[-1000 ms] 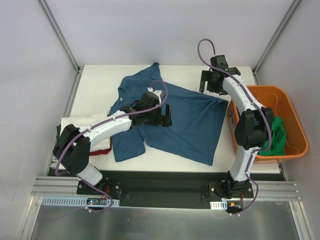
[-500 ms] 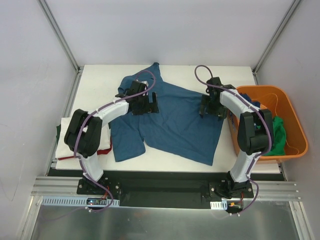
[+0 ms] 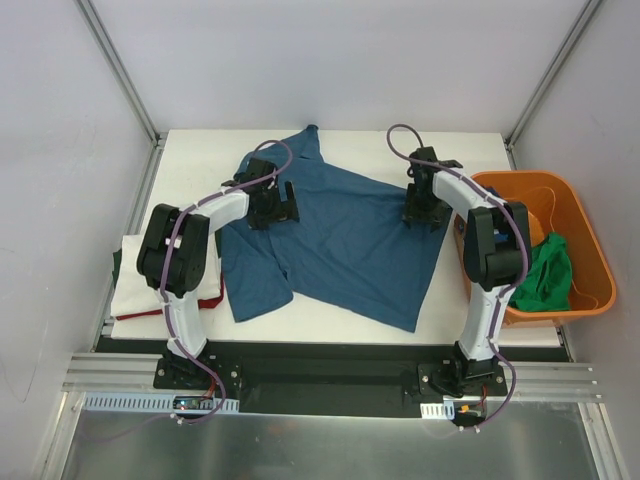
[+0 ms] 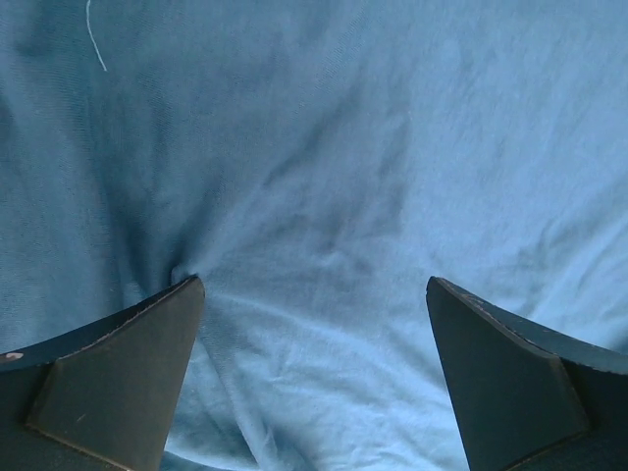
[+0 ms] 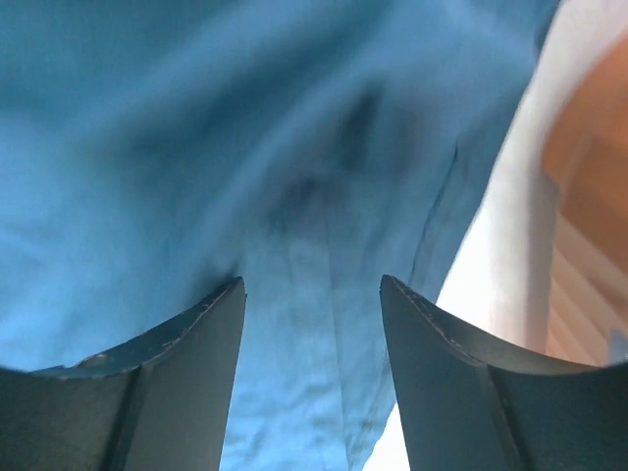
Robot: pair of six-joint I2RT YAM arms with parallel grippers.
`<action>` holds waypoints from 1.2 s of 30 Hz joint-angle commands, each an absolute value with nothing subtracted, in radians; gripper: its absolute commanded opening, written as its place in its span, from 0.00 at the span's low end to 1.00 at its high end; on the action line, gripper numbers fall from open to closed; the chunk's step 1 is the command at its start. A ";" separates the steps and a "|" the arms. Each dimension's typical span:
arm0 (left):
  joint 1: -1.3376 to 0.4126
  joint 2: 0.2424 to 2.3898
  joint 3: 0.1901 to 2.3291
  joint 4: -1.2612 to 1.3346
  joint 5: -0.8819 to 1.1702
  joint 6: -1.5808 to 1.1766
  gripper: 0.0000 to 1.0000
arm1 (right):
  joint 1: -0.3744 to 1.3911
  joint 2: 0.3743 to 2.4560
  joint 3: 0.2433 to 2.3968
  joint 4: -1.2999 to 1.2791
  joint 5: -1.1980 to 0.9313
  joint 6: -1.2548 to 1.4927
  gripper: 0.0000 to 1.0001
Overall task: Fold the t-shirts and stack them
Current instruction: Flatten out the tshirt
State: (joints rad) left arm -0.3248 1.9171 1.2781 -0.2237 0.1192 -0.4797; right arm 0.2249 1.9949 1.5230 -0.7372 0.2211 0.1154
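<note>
Top external: dark blue fabric t-shirt [image 3: 350, 255] lies spread crosswise.
Its shoulder lies under the wide-open left gripper [image 3: 272, 207]; its hem corner under the right gripper [image 3: 420, 213], jaws apart.

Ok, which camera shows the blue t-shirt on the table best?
Top external: almost the whole blue t-shirt shows, spread rumpled across the table. The left wrist view gives only a close patch of wrinkled fabric; the right wrist view a blurred patch and one edge near the orange basket.
</note>
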 commanded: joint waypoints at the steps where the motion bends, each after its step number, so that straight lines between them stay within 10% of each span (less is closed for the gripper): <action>1: -0.296 1.902 1.244 -0.259 0.061 -0.486 0.99 | 0.219 2.049 1.621 -0.741 0.175 0.109 0.61; 11: -0.285 1.870 1.227 -0.262 0.077 -0.491 0.99 | 0.203 2.120 1.655 -0.678 0.084 0.140 0.61; 25: -0.288 1.839 1.256 -0.261 0.149 -0.505 0.99 | 0.202 2.025 1.597 -0.693 0.201 0.167 0.14; 36: -0.298 1.832 1.270 -0.261 0.176 -0.503 0.99 | 0.209 1.960 1.578 -0.773 0.288 0.172 0.07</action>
State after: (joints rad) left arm -0.2996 1.8797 1.2415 -0.2333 0.1513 -0.4877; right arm 0.2050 2.0258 1.5723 -0.7166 0.2283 0.1570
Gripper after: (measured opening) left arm 0.993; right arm 0.072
